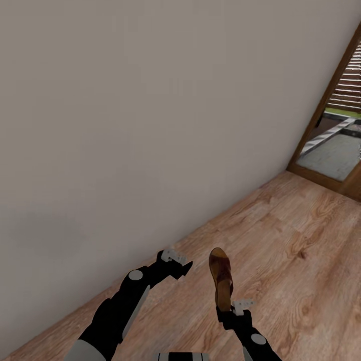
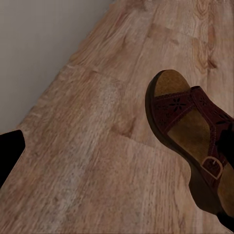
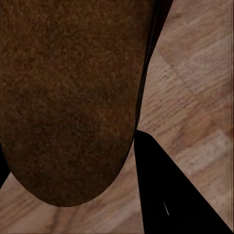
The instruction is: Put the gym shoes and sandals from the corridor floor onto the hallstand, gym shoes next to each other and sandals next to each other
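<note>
Head view shows the right gripper (image 1: pixel 226 307) clamped on the heel end of one sandal (image 1: pixel 220 276), which it carries clear of the corridor floor (image 1: pixel 281 240). The sandal's long axis runs straight out ahead of the gripper, toe away from the robot and pointing toward the plain wall (image 1: pixel 150 125). From the right wrist view the dark brown sole (image 3: pixel 68 97) lies between the fingers, with one black finger (image 3: pixel 165 195) alongside it, so the grip looks firm on the heel.

The left gripper (image 1: pixel 183 268) hangs just beside the sandal, on the wall side of it and about level with its middle, holding nothing; I cannot tell how far its jaws are parted. The left wrist view looks across at the sandal's strap (image 2: pixel 190 105) and buckle (image 2: pixel 213 166), with bare planks between that hand and the shoe.

No rack stands ahead of either hand, so my judgement is that the robot is on its way with this sandal. The coming move turns on keeping the toe leading, since the shoe must go in lengthwise onto a shelf. The right arm is the one placed to do it.
</note>
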